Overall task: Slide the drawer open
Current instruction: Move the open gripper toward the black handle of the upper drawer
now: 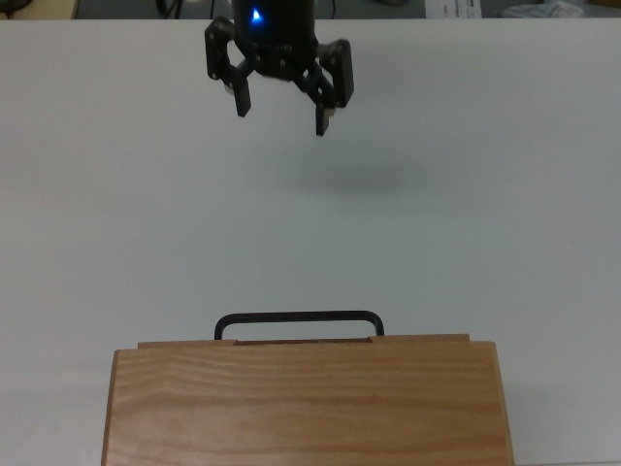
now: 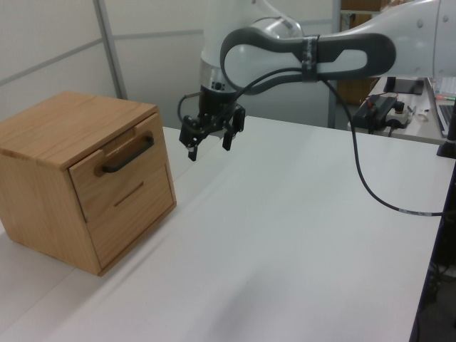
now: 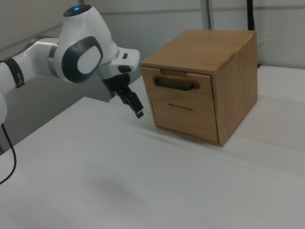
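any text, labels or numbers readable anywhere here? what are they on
None can be read.
The wooden cabinet, its drawer and the black handle carry no markings.
The gripper shows only a blue light, no lettering.
Papers at the top view's upper right corner are too blurred to read.

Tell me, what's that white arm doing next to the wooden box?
The robot arm's gripper hangs open above the white table, tilted toward the wooden cabinet. It touches nothing yet. The drawer looks shut, its black handle untouched, so the opening has not begun.
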`<state>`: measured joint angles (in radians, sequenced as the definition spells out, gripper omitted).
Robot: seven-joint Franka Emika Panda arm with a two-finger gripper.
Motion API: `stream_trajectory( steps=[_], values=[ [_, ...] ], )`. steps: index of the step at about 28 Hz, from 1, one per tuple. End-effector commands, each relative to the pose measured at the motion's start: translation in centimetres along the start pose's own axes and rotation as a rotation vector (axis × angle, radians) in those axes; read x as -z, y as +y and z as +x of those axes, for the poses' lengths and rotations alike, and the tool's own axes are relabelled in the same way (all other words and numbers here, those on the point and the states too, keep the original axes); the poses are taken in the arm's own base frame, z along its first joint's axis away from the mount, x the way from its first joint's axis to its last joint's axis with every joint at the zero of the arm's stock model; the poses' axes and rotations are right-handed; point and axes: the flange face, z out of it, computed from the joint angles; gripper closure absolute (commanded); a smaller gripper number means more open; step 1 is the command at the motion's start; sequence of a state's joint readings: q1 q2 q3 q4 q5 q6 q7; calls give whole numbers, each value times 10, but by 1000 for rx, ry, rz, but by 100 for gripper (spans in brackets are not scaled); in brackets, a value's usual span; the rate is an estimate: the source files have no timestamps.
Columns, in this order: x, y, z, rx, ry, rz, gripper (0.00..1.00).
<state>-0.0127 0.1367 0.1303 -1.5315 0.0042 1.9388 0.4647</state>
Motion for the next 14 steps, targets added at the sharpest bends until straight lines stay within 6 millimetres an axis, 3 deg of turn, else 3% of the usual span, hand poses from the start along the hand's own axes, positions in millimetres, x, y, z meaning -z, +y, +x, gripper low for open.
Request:
stream_trajectory(
  steps=[1,10,14],
  values=[
    [-9,-3,9,-228,50,49,0],
    [-21,-11,31,-799,157,99,0],
    [-27,-21,38,-914,170,154,2]
  ],
)
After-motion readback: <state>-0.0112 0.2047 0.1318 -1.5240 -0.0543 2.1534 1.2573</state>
